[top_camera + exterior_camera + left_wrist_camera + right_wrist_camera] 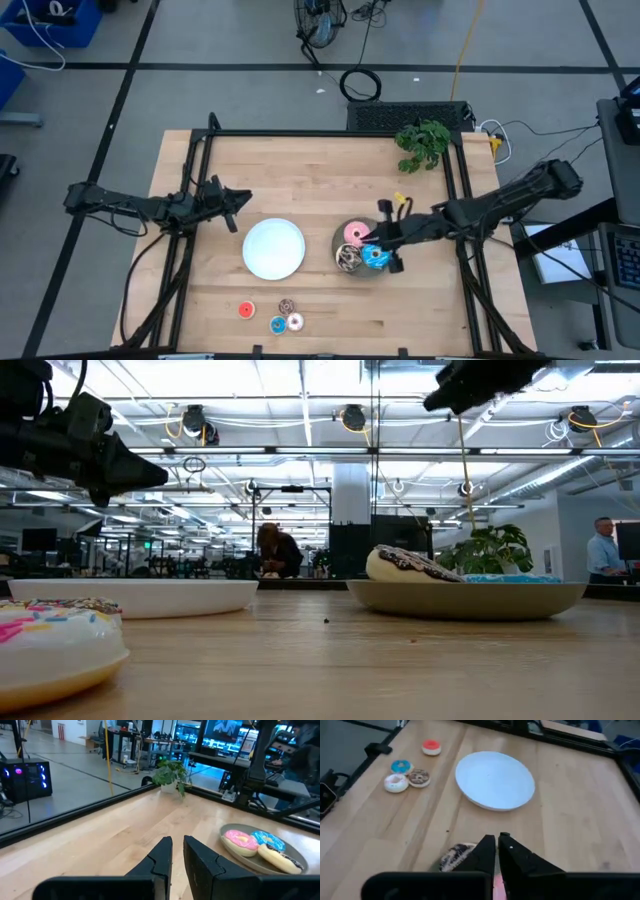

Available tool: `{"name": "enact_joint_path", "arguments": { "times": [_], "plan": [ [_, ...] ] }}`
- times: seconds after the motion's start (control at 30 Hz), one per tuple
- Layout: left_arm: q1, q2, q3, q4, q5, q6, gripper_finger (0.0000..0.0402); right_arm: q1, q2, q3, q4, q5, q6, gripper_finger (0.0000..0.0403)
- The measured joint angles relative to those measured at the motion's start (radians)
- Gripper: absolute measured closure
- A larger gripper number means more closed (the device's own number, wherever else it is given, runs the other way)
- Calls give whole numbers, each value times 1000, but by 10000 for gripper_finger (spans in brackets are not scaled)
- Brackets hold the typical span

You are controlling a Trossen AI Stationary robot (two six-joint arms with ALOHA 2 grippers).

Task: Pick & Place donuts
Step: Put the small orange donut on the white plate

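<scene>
Pink donut (354, 234), blue donut (375, 257) (sprinkled), white plate (273, 248), grey plate (340, 247)

Open-plan robotics lab, wooden worktop (320, 190) in a black metal frame, taped grey floor, loose cables (360, 85), ceiling strip lights and ducts, distant monitors, lit computer tower (25, 780), people at desks (605, 550)

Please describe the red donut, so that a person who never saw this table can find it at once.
Start at the white plate in the middle of the table. Between it and the table's near edge lies a cluster of four tiny donuts. The red donut sits a little apart from the other three, towards the left arm's side, and it is the only red one.
</scene>
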Motion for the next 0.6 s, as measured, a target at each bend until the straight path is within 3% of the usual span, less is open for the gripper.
{"name": "enact_joint_path", "arguments": {
  "times": [0.23,0.43,0.6],
  "plan": [
    [0,0,0,12,0,21,350,-25,-44,-220,238,136,-41,400],
    [0,0,0,23,1,-17,350,-15,-66,-344,344,103,-84,402],
    [0,0,0,20,1,-36,350,-25,-216,-375,325,99,-142,402]
  ]
}}
